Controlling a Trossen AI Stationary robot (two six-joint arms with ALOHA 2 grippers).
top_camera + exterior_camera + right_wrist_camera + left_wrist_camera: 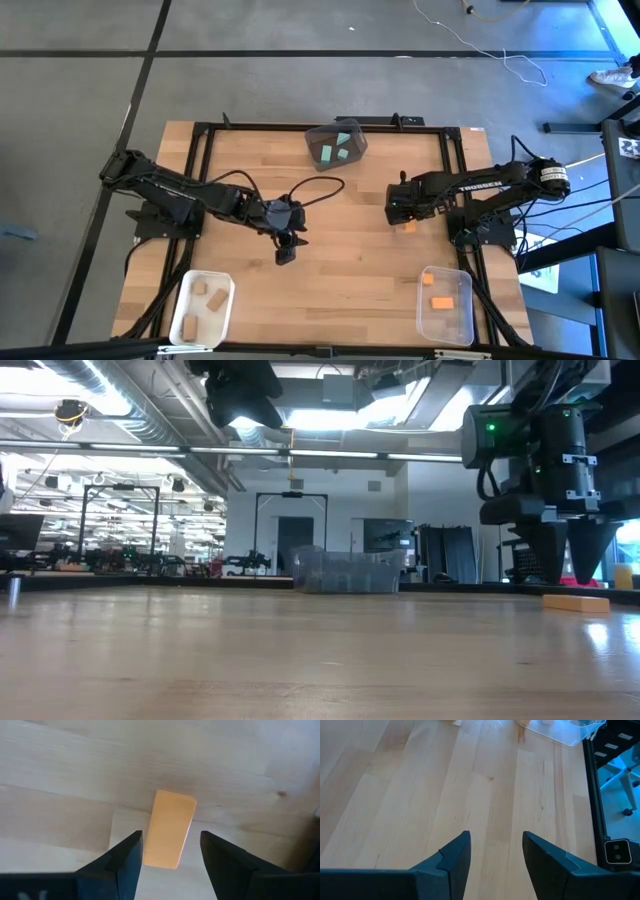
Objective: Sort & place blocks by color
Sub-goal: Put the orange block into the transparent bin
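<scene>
An orange block (168, 829) lies flat on the wooden table, also seen in the high view (409, 227) and the low view (575, 602). My right gripper (171, 835) is open and points down just above it, one finger on either side of its near end, touching nothing; it shows in the high view (400, 212) and the low view (568, 575). My left gripper (495, 837) is open over bare table near the middle (285, 253). Teal blocks (338, 148) lie in the far bin, tan blocks (207, 295) in the white bin, orange blocks (438, 290) in the clear bin.
The far bin (352, 133) stands at the table's far middle, also seen in the low view (345, 572). The white bin (190, 322) sits at the near left corner, the clear bin (462, 312) at the near right. A black frame (455, 150) borders the table. Bare wood lies between the arms.
</scene>
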